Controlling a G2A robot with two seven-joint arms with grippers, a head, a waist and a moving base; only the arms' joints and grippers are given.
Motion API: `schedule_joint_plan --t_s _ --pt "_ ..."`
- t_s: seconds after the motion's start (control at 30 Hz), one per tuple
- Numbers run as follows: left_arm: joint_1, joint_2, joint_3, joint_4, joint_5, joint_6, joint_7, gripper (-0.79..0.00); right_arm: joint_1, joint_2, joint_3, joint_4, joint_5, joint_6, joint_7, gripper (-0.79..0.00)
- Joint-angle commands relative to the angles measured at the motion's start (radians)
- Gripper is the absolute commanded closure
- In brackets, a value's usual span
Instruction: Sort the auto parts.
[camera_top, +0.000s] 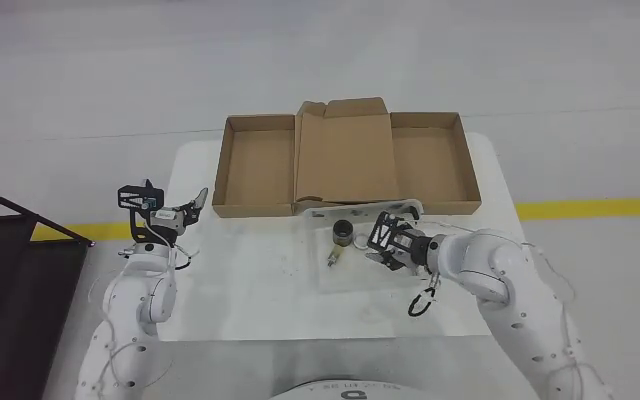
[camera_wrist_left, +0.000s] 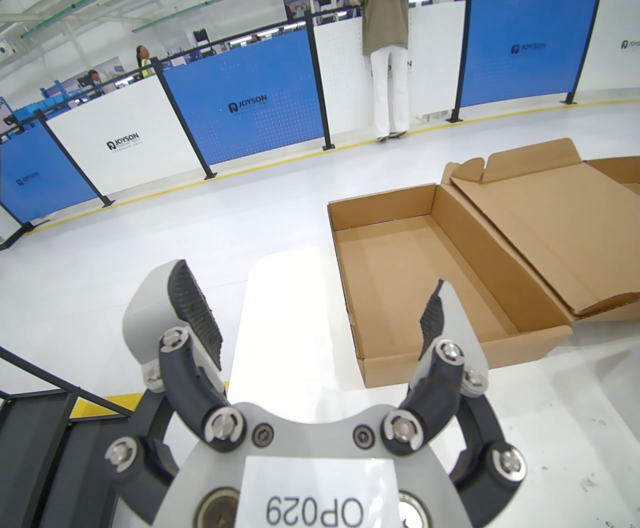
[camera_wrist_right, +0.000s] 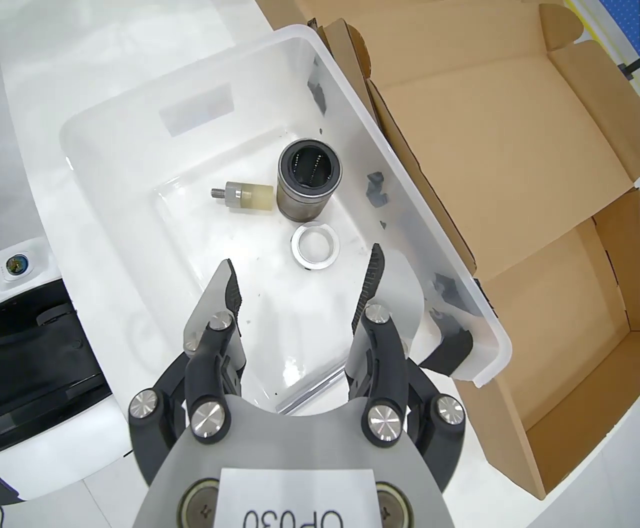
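Observation:
A clear plastic bin (camera_wrist_right: 395, 155) (camera_top: 362, 209) stands on the white table in front of a cardboard box. Inside it lie a dark metal cylinder bearing (camera_wrist_right: 309, 180) (camera_top: 343, 233), a cream-capped bolt (camera_wrist_right: 247, 196) (camera_top: 333, 257), a silver ring (camera_wrist_right: 316, 245) and a thin metal rod (camera_wrist_right: 312, 387). My right gripper (camera_wrist_right: 302, 272) (camera_top: 385, 240) hangs open inside the bin, just short of the ring, holding nothing. My left gripper (camera_wrist_left: 308, 277) (camera_top: 168, 200) is open and empty above the table's left edge, pointing level and forward, past the box's left side.
The cardboard box (camera_top: 255, 165) runs along the table's back edge, with a left compartment, a raised middle flap (camera_top: 345, 150) and a right compartment (camera_top: 430, 155) (camera_wrist_right: 575, 320), all without parts. A black frame (camera_wrist_left: 45, 395) stands off the table's left side.

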Motion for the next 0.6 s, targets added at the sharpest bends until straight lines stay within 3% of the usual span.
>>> schedule_joint_plan --t_s 0.0,0.47,0.53,0.57 --pt "0.000 0.000 0.000 0.000 0.000 0.000 0.000 -0.785 0.027 -0.004 -0.037 0.021 -0.006 0.023 0.002 -0.708" --pt "0.000 0.000 0.000 0.000 0.000 0.000 0.000 -0.785 0.167 -0.026 -0.175 0.166 -0.003 0.137 -0.010 -0.782" --pt "0.000 0.000 0.000 0.000 0.000 0.000 0.000 -0.785 0.176 -0.026 -0.175 0.191 0.004 0.138 -0.011 -0.748" --pt "0.000 0.000 0.000 0.000 0.000 0.000 0.000 -0.785 0.180 -0.025 -0.174 0.203 0.007 0.137 -0.007 -0.625"
